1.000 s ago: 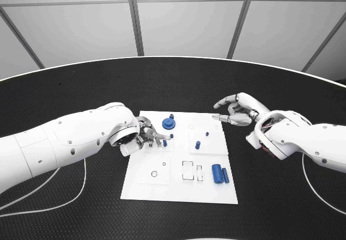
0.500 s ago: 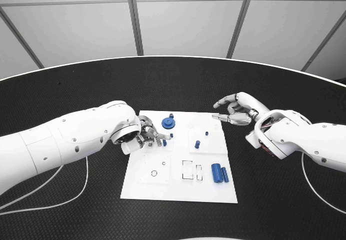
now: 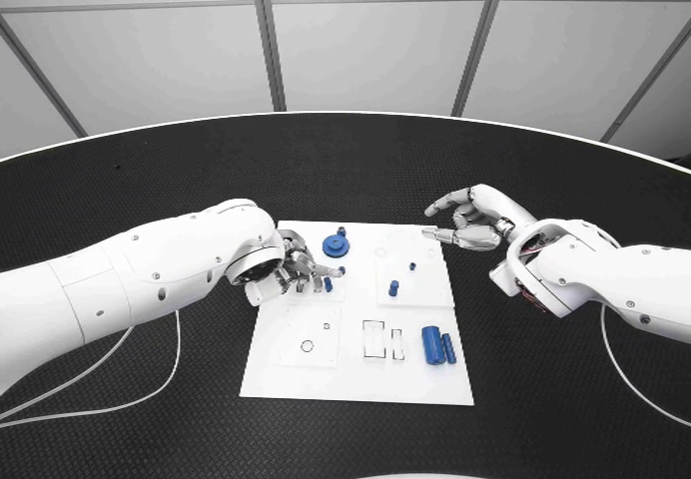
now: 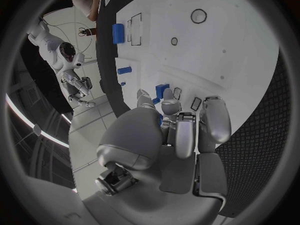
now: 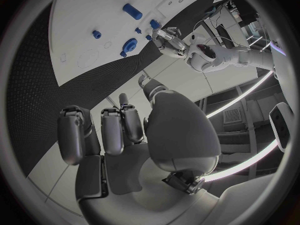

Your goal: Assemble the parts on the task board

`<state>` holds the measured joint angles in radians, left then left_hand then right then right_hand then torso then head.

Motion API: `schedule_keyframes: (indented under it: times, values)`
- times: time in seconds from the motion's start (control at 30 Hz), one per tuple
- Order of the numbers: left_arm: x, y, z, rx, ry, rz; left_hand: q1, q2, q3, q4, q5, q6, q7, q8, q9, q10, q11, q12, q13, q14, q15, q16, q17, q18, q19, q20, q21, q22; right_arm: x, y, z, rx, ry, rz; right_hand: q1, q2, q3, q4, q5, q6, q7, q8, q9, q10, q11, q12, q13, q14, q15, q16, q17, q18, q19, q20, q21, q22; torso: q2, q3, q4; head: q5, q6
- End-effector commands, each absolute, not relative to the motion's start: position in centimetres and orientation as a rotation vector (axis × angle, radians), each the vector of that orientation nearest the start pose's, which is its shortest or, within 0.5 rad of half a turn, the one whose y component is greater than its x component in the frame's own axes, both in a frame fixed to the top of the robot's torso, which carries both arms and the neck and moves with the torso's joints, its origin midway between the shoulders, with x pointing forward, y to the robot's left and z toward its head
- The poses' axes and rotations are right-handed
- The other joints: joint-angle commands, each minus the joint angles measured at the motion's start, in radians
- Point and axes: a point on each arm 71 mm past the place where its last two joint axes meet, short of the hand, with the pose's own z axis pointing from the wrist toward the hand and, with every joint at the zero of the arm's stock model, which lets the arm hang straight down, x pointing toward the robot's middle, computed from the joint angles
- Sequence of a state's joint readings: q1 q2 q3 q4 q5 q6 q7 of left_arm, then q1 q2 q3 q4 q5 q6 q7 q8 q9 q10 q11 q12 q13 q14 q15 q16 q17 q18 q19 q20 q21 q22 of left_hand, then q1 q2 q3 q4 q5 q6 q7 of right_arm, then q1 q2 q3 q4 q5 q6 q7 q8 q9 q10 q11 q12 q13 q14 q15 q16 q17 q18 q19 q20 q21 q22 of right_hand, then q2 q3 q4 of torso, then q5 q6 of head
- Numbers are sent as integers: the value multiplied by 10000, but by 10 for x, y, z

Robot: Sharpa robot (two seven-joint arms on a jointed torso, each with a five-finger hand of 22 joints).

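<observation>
- Little has shifted over the last second: the left hand [image 3: 293, 271] has crept slightly toward twelve o'clock along the nine-o'clock edge of the task board [image 3: 339, 384], and the small blue peg [image 3: 327, 284] at its fingers stayed where it was; the right hand [image 3: 472, 222] has stayed put.
- Left fingers [image 4: 181, 135] are curled in close around the peg, whose blue shows between them in the left wrist view; it is not gripped yet, its tip over the board.
- Right fingers are loosely spread and hold nothing, hovering off the board's one-o'clock corner above the counter [image 3: 576, 399].
- Other parts: a blue gear-like piece [image 3: 338, 244] near twelve o'clock, two short pegs [image 3: 393, 288] standing near the middle, and two blue cylinders [image 3: 439, 345] lying toward four o'clock.
- Judged step: getting the left fingers around the peg to grasp it.
- Next move probably calls for closing the fingers on the peg, aligning it over its hole, then pressing straight down.
</observation>
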<state>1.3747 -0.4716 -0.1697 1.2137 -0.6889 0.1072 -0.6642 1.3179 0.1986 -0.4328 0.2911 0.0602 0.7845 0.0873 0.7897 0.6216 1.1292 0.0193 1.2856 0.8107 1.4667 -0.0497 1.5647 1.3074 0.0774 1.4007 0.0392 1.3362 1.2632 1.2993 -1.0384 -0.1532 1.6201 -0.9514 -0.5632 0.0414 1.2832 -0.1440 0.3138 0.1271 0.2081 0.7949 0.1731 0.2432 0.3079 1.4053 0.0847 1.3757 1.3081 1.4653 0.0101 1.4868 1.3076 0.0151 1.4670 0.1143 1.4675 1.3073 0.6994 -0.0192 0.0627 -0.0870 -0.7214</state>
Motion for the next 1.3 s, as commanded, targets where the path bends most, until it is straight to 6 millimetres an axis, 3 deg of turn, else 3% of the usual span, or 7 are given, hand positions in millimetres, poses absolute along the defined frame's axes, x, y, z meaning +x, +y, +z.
schedule_keyframes:
  times: [0.03, 1.13, 1.3]
  values:
    - [530, 120, -203, -4243, 24499, -4253, 64, 42, 17, -36, -6, 5, -47, -57, 12, 2, -82, 54, -1, 1041, -24, 61, 2634, 90, 82, 15, -67, -17, 469, -279, -160, 3468, 15175, 7865, 61, -38, 9, 22, 54, 49, -6, 39, -14, 93, -12, 58, 755, 617, -58, -53, 744, 148, 498, -84, 9, 1667, 4, -3, 14, -11, -18]
    - [535, 113, -204, -3997, 24696, -3837, 431, 76, 515, -31, 8, -15, -60, -120, 27, 17, -101, 77, 44, 1041, -45, 61, 2634, 88, 150, -18, -137, -100, 469, -278, -160, 3490, 15238, 7853, 52, -46, 19, 39, 78, 61, -8, 50, -22, 97, -13, 61, 756, 620, -59, -50, 753, 145, 504, -85, 17, 1677, -8, -7, 13, -60, -67]
    - [535, 112, -205, -3862, 24742, -3769, 605, -23, 821, -22, -5, -14, -73, -164, 23, 24, -114, 91, 69, 1041, -60, 61, 2634, 86, 176, -33, -158, -125, 469, -278, -160, 3489, 15248, 7857, 41, -49, 27, 57, 92, 72, -10, 59, -28, 107, -15, 70, 763, 622, -60, -48, 760, 146, 504, -86, 15, 1676, 0, -11, 18, -39, -80]
